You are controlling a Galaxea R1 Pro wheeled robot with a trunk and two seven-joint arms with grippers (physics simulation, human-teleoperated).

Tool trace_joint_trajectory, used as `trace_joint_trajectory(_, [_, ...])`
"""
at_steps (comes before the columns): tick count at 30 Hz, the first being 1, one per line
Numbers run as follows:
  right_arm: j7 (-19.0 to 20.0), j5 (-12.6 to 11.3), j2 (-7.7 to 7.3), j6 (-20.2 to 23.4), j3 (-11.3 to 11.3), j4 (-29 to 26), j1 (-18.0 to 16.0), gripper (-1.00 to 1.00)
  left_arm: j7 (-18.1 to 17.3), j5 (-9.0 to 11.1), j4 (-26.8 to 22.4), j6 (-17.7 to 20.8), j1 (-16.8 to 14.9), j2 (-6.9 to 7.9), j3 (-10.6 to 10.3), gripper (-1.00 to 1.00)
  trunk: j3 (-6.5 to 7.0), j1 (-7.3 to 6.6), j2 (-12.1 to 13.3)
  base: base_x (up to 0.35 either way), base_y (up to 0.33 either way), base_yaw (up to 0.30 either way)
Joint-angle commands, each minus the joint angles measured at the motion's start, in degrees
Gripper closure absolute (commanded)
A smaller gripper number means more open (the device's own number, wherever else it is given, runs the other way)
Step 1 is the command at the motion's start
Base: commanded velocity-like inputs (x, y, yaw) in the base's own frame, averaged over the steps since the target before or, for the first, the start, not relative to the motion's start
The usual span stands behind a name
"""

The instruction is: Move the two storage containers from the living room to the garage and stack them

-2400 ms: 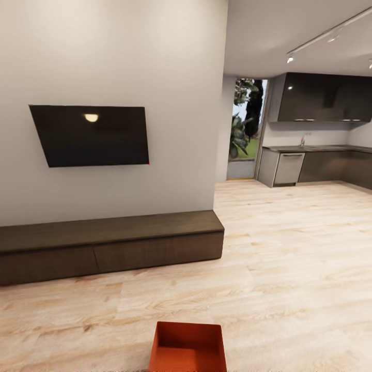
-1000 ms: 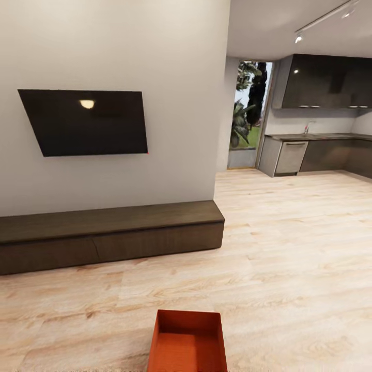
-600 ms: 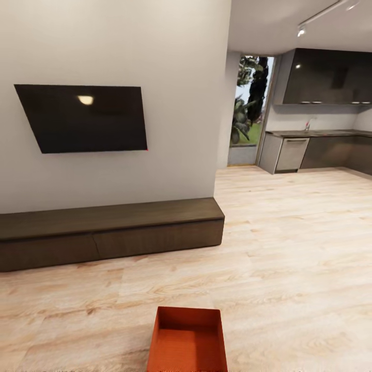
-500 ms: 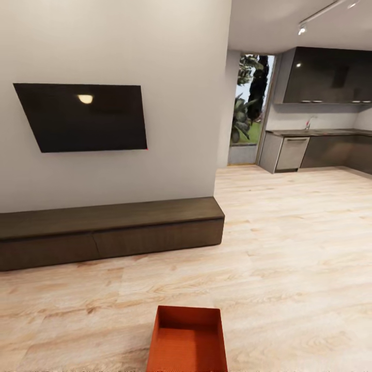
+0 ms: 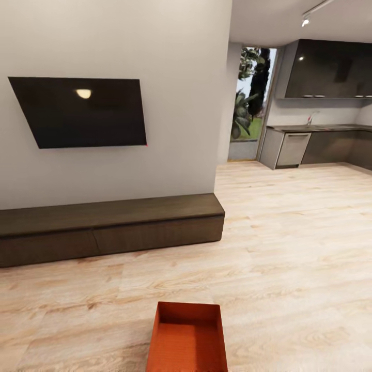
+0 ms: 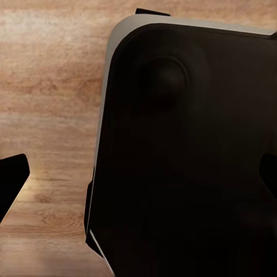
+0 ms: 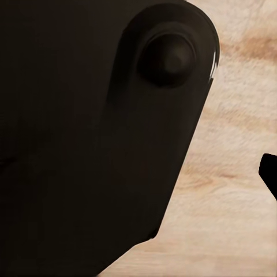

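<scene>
Orange-red rectangular plastic storage container (image 5: 187, 338) sat on the light wood-plank flooring (image 5: 289, 248) of the living room, low and centred in the head view, open top up, inside bare, near end cut off by the frame edge. Only one such bin was visible. Nothing touched it.

Ahead of it, well apart, a long dark wood bench (image 5: 111, 227) ran along the foot of a cream wall (image 5: 155, 51). Black flat TV (image 5: 80, 112) was mounted on that wall above the bench, with a small lamp reflection on its glass.

Right of the wall end, the planks ran through to a kitchen: dark glossy upper cabinets (image 5: 325, 70), grey counter with base units (image 5: 310, 147), a tall glazed opening (image 5: 250, 103) showing green plants outside, and a ceiling track light (image 5: 307, 18).

Left wrist view: dark fingertip (image 6: 11, 179) of the left gripper at one edge, another dark tip at the opposite edge, a big black rounded robot body part (image 6: 184, 150) between them, wood planks behind. Right wrist view: similar black housing (image 7: 92, 127) over pale planks, one dark fingertip (image 7: 270, 173) at the edge. Whether either gripper was released or clenched, I couldn't tell; neither had anything in it that I could see.
</scene>
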Motion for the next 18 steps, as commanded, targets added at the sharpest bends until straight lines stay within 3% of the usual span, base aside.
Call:
trace_joint_trajectory(1, [-0.1,-0.5,0.03,-0.3,0.5,0.1,0.0,-1.00,0.0,0.3,0.0,-0.2,0.0,0.00,0.0,-1.00,-0.15,0.00,0.0,0.000,0.000,0.000])
trace_joint_trajectory(18, [-0.1,-0.5,0.05,-0.2,0.5,0.2,0.0,-1.00,0.0,0.3,0.0,-0.2,0.0,0.00,0.0,-1.00,-1.73,0.00,0.0,0.000,0.000,0.000])
